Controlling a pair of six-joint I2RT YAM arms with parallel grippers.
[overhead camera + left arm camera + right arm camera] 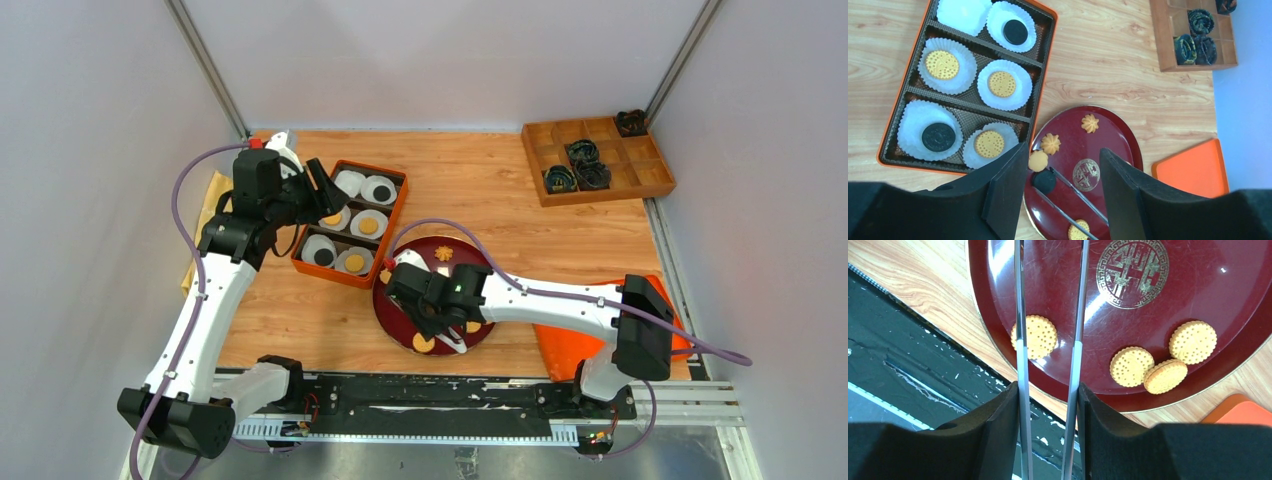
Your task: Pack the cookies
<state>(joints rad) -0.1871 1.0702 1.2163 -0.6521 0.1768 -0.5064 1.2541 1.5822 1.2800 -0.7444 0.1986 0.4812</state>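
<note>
The cookies lie in two places. In the orange box, white paper cups hold golden cookies and black ones. The dark red plate carries flower-shaped cookies, a black one and golden ones. My right gripper is shut on metal tongs, whose tips straddle the black cookie on the plate. My left gripper is open and empty. It hangs high by the box, near its left edge.
A wooden compartment tray with black coiled rings stands at the back right. An orange lid lies right of the plate, under my right arm. Grey walls close in the table on three sides.
</note>
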